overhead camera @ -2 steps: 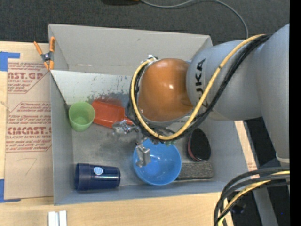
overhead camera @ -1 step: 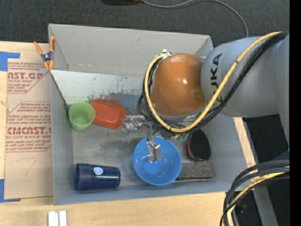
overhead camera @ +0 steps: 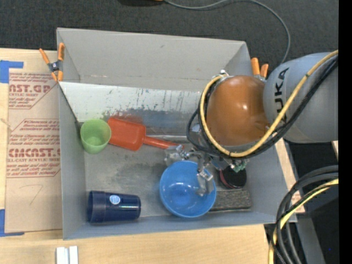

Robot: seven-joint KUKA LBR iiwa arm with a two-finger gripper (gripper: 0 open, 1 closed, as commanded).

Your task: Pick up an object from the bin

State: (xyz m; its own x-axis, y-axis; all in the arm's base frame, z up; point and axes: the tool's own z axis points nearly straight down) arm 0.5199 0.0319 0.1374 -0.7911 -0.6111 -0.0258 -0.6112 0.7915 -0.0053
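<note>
My gripper (overhead camera: pixel 190 168) hangs over the far rim of a blue bowl (overhead camera: pixel 184 194) at the bin's near right. One metal finger (overhead camera: pixel 204 181) reaches down inside the bowl near its right wall, another finger (overhead camera: pixel 175 156) stands just outside the far rim, so the fingers look spread apart across the rim. An orange scoop (overhead camera: pixel 131 135) lies just left of the gripper, its handle pointing toward it.
A green cup (overhead camera: pixel 95 135) stands at the left wall beside the scoop. A dark blue cup (overhead camera: pixel 113 206) lies on its side at the near left. A dark flat pad (overhead camera: pixel 234 199) and a black round thing (overhead camera: pixel 231 179) lie right of the bowl.
</note>
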